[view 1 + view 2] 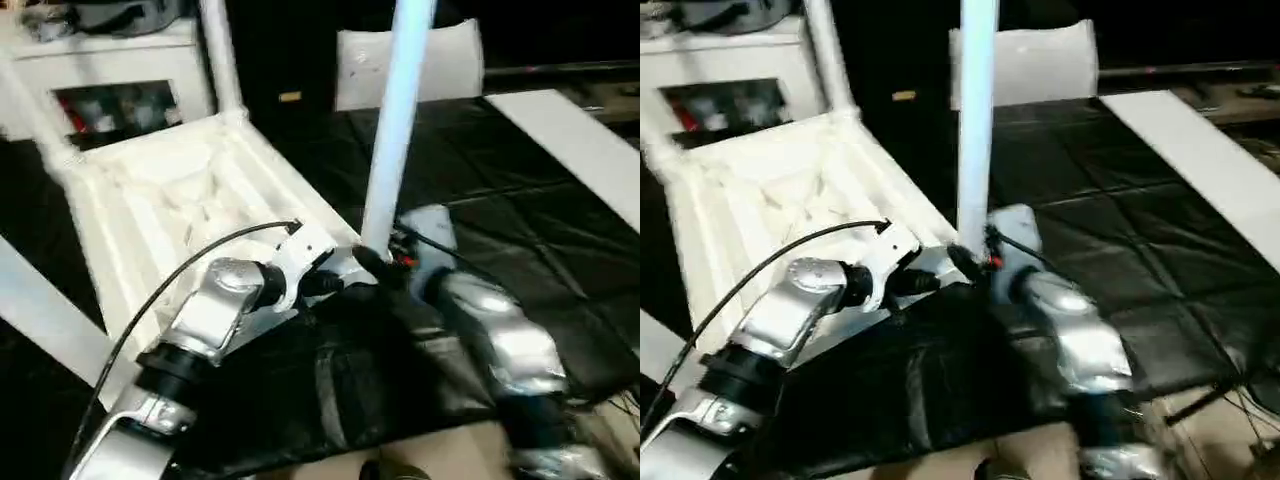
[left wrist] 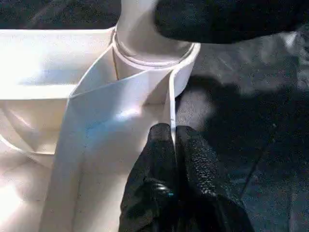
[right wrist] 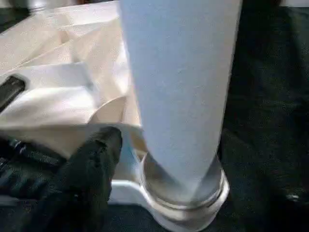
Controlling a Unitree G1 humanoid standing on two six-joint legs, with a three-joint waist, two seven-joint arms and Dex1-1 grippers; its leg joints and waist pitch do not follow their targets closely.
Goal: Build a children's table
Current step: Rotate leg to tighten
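table top lay ribbed side up on black counter | round tapered leg stood in corner socket | left fingers pinched thin rim | right fingers' state: cannot tell

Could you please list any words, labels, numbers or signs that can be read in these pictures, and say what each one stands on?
No text can be read anywhere.
A small yellowish tag on the dark background behind the table top: too blurred to read.
The leg, its corner socket, the left claw and the black cover show no lettering.
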